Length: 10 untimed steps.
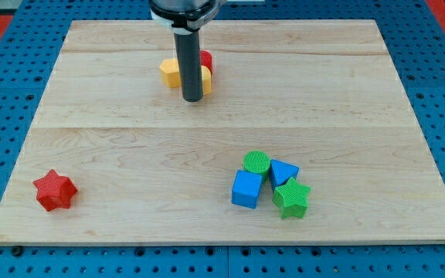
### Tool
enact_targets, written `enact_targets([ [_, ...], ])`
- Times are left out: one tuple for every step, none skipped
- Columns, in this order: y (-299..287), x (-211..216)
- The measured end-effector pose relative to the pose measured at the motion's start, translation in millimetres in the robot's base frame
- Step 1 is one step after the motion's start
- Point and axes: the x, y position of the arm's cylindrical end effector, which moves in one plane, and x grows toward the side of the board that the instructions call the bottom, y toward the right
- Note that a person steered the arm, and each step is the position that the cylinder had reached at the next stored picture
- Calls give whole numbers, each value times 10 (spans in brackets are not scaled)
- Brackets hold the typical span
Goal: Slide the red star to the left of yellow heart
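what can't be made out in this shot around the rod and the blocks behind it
- Yellow block at the rod's right, camera view: the rod covers its left side, so its shape cannot be confirmed.
- Red block behind the rod: only a sliver shows at the rod's right; shape unclear.
- My tip: whether it touches that yellow block cannot be told.
- Arm: cut off by the view's top edge.
- Red star, near the view's bottom left, is fully visible.

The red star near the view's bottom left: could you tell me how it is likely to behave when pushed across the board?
The red star looks solid and squat, so it will probably slide flat rather than tip. Its points may make it spin if my tip pushes off-centre. It sits apart from other blocks on the wooden board, so nothing seems likely to snag it early.
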Motion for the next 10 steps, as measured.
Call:
enact_targets([
  [-84, 179],
  [-73, 518],
  [-86, 918],
  [-343, 1345],
  [-421, 1827],
  [-982, 2207],
  [-1801, 2300],
  [-2354, 2168],
  [-2257, 1873],
  [-1787, 1655],
])
